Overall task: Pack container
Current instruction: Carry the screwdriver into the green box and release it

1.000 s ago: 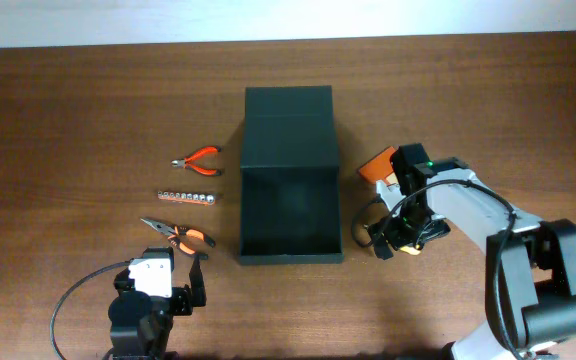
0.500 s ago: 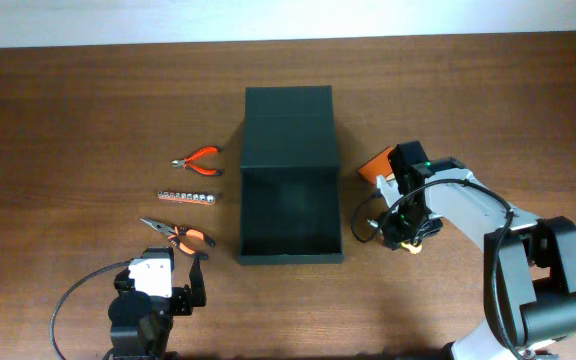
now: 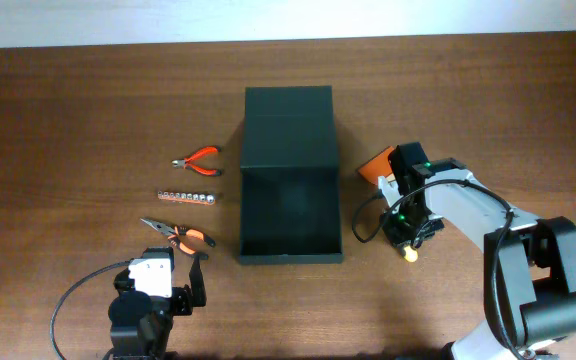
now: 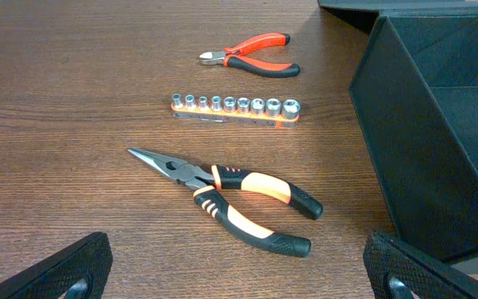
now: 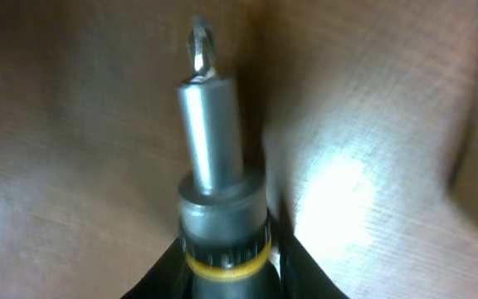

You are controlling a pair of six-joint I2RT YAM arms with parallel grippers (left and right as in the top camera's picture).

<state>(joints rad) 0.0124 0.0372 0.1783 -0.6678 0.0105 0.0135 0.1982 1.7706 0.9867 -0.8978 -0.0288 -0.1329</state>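
The container (image 3: pixel 290 257) is a dark green-black box lying open at mid-table, its flap lid (image 3: pixel 289 118) folded back on the far side; its near wall (image 4: pixel 405 149) fills the right of the left wrist view. My right gripper (image 3: pixel 405 226) is just right of the box, shut on a screwdriver (image 5: pixel 214 124). The screwdriver's metal shaft and bit point away from the wrist camera, and a yellow ring sits between my fingers (image 5: pixel 299 264). Its yellow end (image 3: pixel 409 255) pokes out below the gripper. My left gripper (image 4: pixel 239 278) stands open near the front edge, holding nothing.
Left of the box lie orange-handled needle-nose pliers (image 4: pixel 231 199), a socket rail (image 4: pixel 235 108) and small red cutters (image 4: pixel 251 60). An orange object (image 3: pixel 375 166) lies beside the right arm, near the box's right wall. A black cable (image 3: pixel 363 222) loops between the box and the right gripper.
My right gripper has gone from open to shut around the screwdriver and shifted slightly towards the box. The left arm and the tools have not moved.
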